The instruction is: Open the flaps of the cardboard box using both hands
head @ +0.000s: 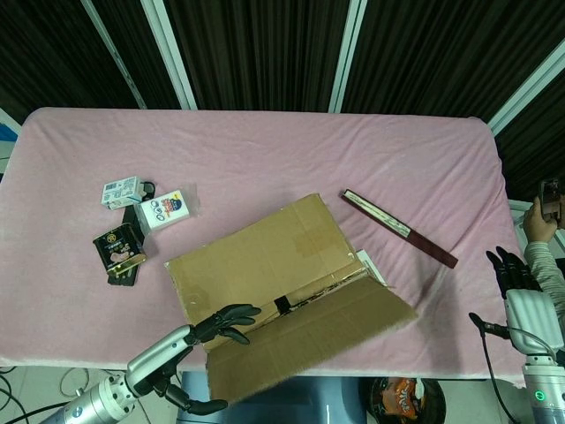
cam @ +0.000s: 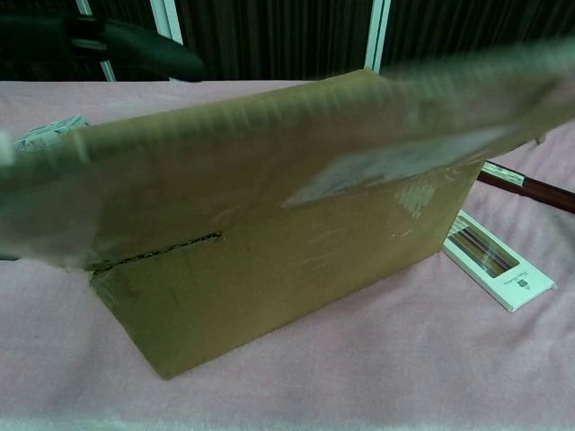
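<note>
pink cloth (head: 265, 159) | small boxes and packets (head: 141, 216) (clustered left) | long dark flat case (head: 399, 228) | white box of coloured pencils

Small packets (head: 141, 216) lie left of the cardboard box (head: 265, 256) (long case (head: 399, 228) right).

Blurred flap (cam: 269, 153) atop the cardboard box (cam: 287, 269), dark fingers (cam: 135, 45) above it.

This looks like a robot test room or lab. The surface (head: 265, 141) is draped in a pink cloth, and dark ribbed wall panels (head: 256, 53) with pale metal strips run along the top of the frame. At the right edge, a person (head: 540, 231) holds up a phone.
</note>
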{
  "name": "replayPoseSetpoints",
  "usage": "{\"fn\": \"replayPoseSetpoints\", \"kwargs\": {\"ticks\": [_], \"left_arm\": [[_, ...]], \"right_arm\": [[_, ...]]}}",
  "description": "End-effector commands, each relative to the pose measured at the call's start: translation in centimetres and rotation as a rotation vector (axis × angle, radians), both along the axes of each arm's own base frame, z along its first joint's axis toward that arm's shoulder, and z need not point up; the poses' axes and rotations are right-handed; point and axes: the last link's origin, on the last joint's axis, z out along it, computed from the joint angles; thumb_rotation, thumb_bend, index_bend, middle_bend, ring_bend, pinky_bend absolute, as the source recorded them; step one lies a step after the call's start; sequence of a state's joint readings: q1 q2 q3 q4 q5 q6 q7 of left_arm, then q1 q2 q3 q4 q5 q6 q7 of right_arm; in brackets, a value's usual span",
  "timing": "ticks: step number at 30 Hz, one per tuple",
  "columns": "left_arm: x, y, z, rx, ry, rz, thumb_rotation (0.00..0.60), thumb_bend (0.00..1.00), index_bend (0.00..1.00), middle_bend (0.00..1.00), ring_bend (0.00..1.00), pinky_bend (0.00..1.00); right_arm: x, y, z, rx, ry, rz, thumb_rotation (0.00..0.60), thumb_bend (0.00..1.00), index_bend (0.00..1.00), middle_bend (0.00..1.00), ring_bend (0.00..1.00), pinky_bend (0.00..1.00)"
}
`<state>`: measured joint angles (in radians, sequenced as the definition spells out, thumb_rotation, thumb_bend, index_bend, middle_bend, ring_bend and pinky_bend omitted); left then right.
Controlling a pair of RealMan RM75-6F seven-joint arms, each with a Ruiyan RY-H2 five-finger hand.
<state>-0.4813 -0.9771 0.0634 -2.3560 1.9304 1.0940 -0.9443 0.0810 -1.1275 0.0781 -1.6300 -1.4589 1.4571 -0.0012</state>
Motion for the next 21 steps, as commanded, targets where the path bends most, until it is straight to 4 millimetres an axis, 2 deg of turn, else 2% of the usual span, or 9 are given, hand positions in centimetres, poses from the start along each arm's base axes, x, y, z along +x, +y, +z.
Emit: {"fn": "replayPoseSetpoints", "kwargs": {"ticks": [1, 7, 11, 17, 21], "left_arm": [[0.3, 0.0, -0.1, -0.006, -0.010, -0.013, 0.600, 0.20, 0.00, 0.04, 0.07, 0.22], [0.3, 0.1, 0.2, 0.024, -0.012, -0.018, 0.600, 0.20, 0.00, 0.04, 0.07, 0.22], [-0.8, 0.8, 1.0, 0.107, 0.064, 0.018, 0.600, 0.20, 0.00, 0.04, 0.07, 0.22], [-4.1, 2.2, 2.9, 0.347, 0.319, 0.105, 0.600, 0.20, 0.00, 0.04, 0.07, 0.21], [-7.5, 3.2, 4.6, 0.601, 0.590, 0.136, 0.600, 0.20, 0.00, 0.03, 0.07, 0.19]], "right_arm": [[0.0, 0.0, 0.0, 0.000, 0.000, -0.001, 0.600, 0.22, 0.00, 0.00, 0.00, 0.21], [0.0, 0.0, 0.0, -0.001, 0.000, -0.001, 0.600, 0.22, 0.00, 0.00, 0.00, 0.21], [0.0, 0.0, 0.0, -0.001, -0.002, -0.005, 0.600, 0.22, 0.00, 0.00, 0.00, 0.21], [0.0, 0.0, 0.0, 0.000, -0.002, -0.007, 0.600, 0.22, 0.00, 0.00, 0.00, 0.21], [0.1, 0.0, 0.0, 0.001, 0.003, -0.006, 0.600, 0.22, 0.00, 0.00, 0.00, 0.21]]}}
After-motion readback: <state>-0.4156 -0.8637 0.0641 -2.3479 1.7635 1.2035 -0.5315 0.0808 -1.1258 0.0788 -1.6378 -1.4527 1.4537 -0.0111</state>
